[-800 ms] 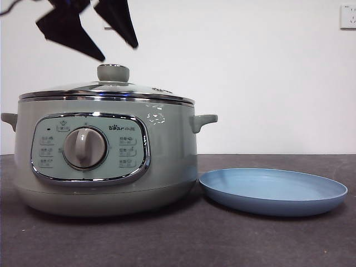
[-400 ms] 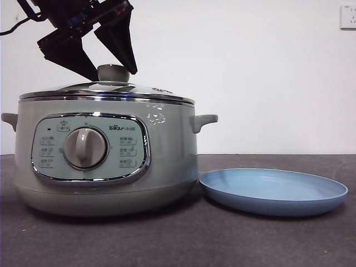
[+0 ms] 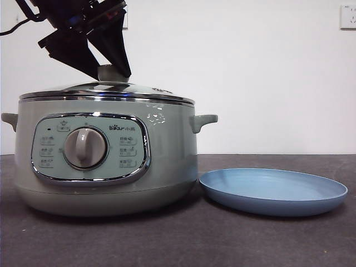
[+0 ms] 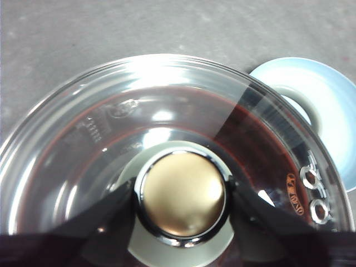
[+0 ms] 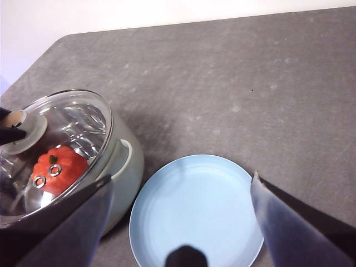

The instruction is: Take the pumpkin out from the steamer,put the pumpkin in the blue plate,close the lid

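Note:
The sage-green steamer [image 3: 105, 161] stands at the left of the table with its glass lid [image 3: 144, 89] resting on it. My left gripper [image 3: 113, 76] has come down from above, and its jaws press both sides of the lid's green knob [image 4: 181, 192]. The orange pumpkin [image 5: 58, 164] shows through the glass inside the pot in the right wrist view. The blue plate [image 3: 272, 192] lies empty just right of the steamer. My right gripper [image 5: 181, 181] is open and empty, hovering above the plate [image 5: 194, 211], out of the front view.
The steamer's side handle [image 3: 203, 120] points towards the plate, close to its rim. Dark grey table [image 3: 250, 239] stretches in front of and to the right of the plate. A white wall with a socket [image 3: 347, 16] stands behind.
My left gripper has come down from above the lid onto the knob, and its jaws have closed in on it. Lid, steamer and plate have not moved.

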Robot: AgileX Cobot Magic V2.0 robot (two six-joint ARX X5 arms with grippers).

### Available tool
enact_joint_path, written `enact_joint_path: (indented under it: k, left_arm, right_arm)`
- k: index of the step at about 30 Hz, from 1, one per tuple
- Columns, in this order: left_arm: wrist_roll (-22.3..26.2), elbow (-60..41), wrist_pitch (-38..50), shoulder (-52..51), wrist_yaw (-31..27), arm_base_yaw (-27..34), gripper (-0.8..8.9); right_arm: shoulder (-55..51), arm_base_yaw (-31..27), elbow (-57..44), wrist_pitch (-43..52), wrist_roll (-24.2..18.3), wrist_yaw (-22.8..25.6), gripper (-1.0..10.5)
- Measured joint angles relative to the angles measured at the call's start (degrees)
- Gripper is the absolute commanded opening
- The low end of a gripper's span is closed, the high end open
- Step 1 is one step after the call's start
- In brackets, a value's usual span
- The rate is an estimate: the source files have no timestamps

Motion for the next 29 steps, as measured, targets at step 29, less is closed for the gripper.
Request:
enact_joint_path:
  k: [29]
  left_arm:
    - [0.81, 3.06, -6.88, -21.73, -14.60, -0.22, -0.09]
  right_arm:
    - [6.01, 6.82, 0.20, 6.25, 0.68, -2.84, 5.1]
